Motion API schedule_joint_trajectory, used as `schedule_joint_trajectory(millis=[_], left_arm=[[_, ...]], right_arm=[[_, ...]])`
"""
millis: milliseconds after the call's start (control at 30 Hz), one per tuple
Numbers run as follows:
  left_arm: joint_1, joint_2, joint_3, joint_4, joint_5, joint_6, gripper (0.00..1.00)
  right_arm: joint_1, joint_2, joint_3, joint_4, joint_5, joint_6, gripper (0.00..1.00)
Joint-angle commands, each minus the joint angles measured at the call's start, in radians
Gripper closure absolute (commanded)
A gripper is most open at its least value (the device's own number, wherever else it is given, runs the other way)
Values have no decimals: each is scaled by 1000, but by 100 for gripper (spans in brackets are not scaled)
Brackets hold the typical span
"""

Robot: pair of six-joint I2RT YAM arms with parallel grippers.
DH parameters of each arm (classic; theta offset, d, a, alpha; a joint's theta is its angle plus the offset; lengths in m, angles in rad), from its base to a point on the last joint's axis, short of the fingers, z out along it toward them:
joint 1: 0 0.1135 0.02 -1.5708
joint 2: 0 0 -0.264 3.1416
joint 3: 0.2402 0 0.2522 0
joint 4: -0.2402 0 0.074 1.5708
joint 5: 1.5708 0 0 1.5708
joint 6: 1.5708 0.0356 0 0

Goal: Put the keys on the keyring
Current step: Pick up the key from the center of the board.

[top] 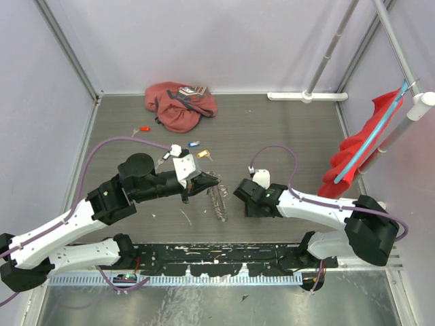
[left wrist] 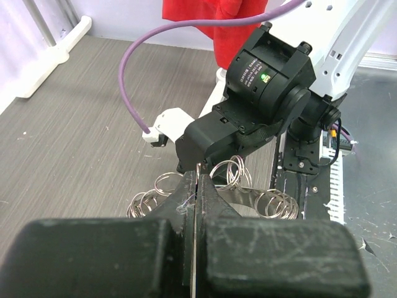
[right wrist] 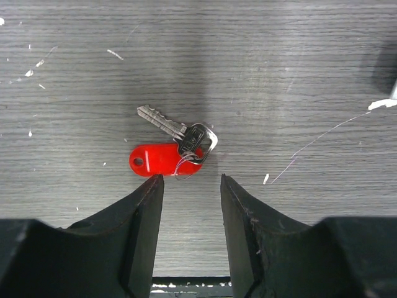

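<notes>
Pink cloth bag [top: 178, 107] lies beyond the scattered keys [top: 194, 144].

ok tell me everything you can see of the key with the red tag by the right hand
The key lies flat on the grey wood-grain table, just ahead of the open right hand, which appears clear of it. Its silver blade points up-left in the wrist view; the dark head carries a metal ring and an oval red plastic tag with a hole at one end.
</notes>
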Motion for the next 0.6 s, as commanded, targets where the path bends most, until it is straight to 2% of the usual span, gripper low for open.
schedule_joint_trajectory(millis=[0, 433, 567], left_arm=[[4, -22, 28, 39, -3, 3, 100], [4, -25, 26, 37, -6, 6, 100], [4, -22, 25, 40, -7, 7, 100]], right_arm=[[5, 10, 41, -14, 76, 41, 53], [4, 70, 35, 47, 41, 10, 55], [4, 80, 28, 51, 40, 8, 61]])
